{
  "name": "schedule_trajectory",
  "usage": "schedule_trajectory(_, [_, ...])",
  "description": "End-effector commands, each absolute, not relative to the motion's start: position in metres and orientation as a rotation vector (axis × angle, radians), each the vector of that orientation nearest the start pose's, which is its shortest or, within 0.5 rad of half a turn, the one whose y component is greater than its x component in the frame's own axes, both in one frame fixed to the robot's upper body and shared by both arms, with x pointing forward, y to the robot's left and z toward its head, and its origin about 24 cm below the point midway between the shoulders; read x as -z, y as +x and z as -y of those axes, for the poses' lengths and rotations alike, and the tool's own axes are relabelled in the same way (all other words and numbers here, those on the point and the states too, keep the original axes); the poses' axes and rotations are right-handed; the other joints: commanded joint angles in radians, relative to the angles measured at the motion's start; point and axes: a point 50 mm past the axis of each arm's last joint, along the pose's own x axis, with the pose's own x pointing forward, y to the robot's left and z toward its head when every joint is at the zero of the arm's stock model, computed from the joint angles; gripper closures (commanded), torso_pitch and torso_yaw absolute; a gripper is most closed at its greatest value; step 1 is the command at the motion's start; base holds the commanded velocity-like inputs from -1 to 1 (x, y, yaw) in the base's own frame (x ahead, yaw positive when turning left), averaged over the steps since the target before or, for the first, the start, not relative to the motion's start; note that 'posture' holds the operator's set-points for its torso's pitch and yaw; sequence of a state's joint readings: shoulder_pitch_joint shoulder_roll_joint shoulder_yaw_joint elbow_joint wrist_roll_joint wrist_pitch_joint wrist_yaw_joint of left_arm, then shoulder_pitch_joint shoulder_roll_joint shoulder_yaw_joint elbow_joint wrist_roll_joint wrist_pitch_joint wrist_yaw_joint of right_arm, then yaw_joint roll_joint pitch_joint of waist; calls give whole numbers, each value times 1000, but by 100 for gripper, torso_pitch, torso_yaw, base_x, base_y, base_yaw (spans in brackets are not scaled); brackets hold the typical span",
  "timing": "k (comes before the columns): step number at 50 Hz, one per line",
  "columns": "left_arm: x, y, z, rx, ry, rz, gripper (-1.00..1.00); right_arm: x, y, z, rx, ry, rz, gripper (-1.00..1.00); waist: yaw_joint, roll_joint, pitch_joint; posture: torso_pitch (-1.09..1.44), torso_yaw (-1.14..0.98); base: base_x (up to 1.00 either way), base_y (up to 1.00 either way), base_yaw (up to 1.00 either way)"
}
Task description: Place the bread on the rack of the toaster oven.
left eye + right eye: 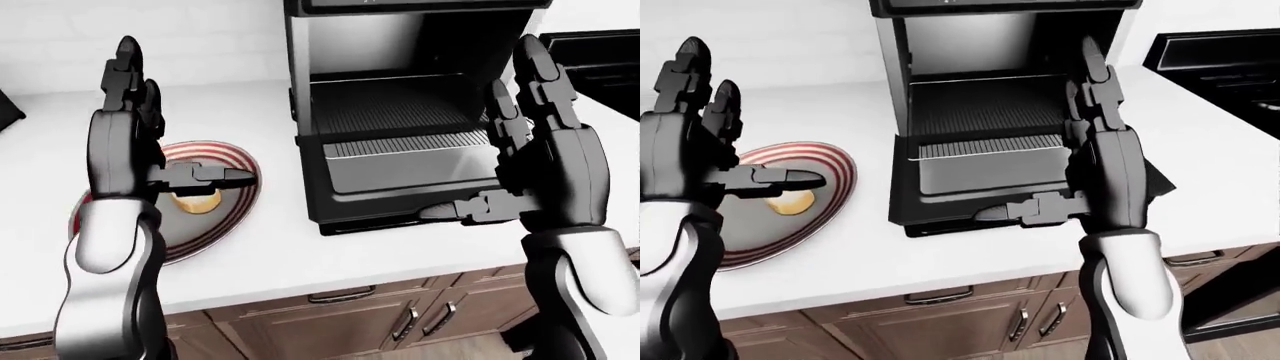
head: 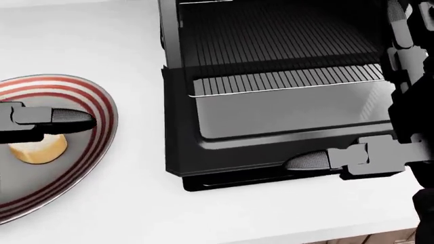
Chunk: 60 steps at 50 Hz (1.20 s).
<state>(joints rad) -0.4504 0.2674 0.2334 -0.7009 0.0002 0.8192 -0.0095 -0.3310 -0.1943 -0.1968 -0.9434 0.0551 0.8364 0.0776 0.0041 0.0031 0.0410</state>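
While the oven [image 1: 400, 112] is standing open on the table [image 1: 270, 255], with its door [image 2: 285, 119] folded down and its rack [image 2: 285, 79] exposed, the bread [image 2: 39, 147] is still lying on the plate [image 1: 235, 169], well to the left of the oven in every view. Nothing is being held by either hand. The left hand [image 1: 165, 176] is being held open over the plate, fingers upright and one finger [image 2: 64, 116] stretched level just above the bread; whether it is touching the bread cannot be told. The right hand [image 1: 1080, 202] is likewise being kept released, its fingers splayed upward beside the right edge of the oven, one finger [image 2: 309, 161] reaching across the lower edge of the door.

The bread is appearing as a small, pale golden round, and is being judged light, soft and easily crushed, with a dry crust that is unlikely to slip. A gentle pinch across its opposite sides is being suggested, with the fingers brought down round its rim rather than pressed onto its top, since the smooth plate beneath may be letting it slide away.
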Motion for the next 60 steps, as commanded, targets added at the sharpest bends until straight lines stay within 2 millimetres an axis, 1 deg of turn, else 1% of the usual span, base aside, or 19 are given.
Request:
schedule_trajectory(1, [-259,248,-198,-177,213,444,-100,-254,212,172,3,-169,519,-100,0,4,-24,0,0,12,0,0])
schedule_trajectory(2, [-260,248,-198,-177,215,445,-100,-254,212,172,3,-170,519,-100,-1,5,-17,0,0,12,0,0])
schedule_trajectory(6, [-263,248,-196,-174,219,449,-100,-255,211,173,4,-170,522,-100,-2,8,-12,0,0,15,0,0])
schedule_trajectory(11, [-264,248,-194,-169,220,451,-100,-254,208,175,6,-164,526,-100,1,-10,-7,0,0,15,0,0])
schedule_trajectory(13, [-263,248,-194,-169,222,451,-100,-254,208,175,4,-154,526,-100,2,-14,-11,0,0,15,0,0])
schedule_trajectory(15, [-262,248,-194,-169,223,449,-100,-253,208,175,8,-151,528,-100,-3,-11,-18,0,0,13,0,0])
schedule_trajectory(16, [-262,248,-194,-169,220,450,-100,-253,209,175,9,-144,527,-100,-2,-11,-1,0,0,0,0,0])
schedule_trajectory(17, [-261,248,-195,-169,221,448,-100,-254,208,175,8,-142,530,-100,-7,-5,-15,0,0,0,0,0])
schedule_trajectory(18, [-261,249,-195,-170,221,448,-100,-254,207,175,5,-137,533,-100,-11,10,-19,0,0,0,0,0])
schedule_trajectory(19, [-262,248,-194,-168,220,449,-100,-254,207,175,8,-140,533,-100,-9,8,-15,0,0,0,0,0])
schedule_trajectory(21, [-262,250,-196,-170,222,443,-100,-253,206,175,7,-141,532,-100,-11,3,-24,0,0,0,0,0])
schedule_trajectory(24, [-262,255,-198,-170,244,409,-100,-252,206,175,6,-138,533,-100,-9,-2,-25,0,0,0,0,0])
schedule_trajectory(28, [-260,264,-204,-194,337,357,-100,-250,207,175,9,-142,529,-100,-7,-6,-23,0,0,0,0,0])
schedule_trajectory(33, [-263,275,-209,-198,398,350,-100,-251,206,175,10,-141,530,-100,-4,-7,-23,0,0,0,0,0])
schedule_trajectory(37, [-258,284,-219,-240,435,316,-100,-251,206,176,10,-142,530,-100,-3,-7,-21,0,0,0,0,0])
schedule_trajectory(42, [-252,291,-226,-259,476,264,-100,-252,207,175,8,-143,532,-100,-3,-6,-21,0,0,0,0,0])
schedule_trajectory(50, [-234,296,-240,-317,523,156,-100,-253,204,175,13,-150,534,-100,-2,-5,-21,0,0,0,0,0])
schedule_trajectory(55, [-225,298,-245,-329,526,114,-100,-253,204,175,14,-152,533,-100,-1,-4,-23,0,0,0,0,0])
schedule_trajectory(60, [-219,310,-248,-342,532,89,-100,-250,206,174,15,-152,527,-100,1,-5,-24,0,0,0,0,0])
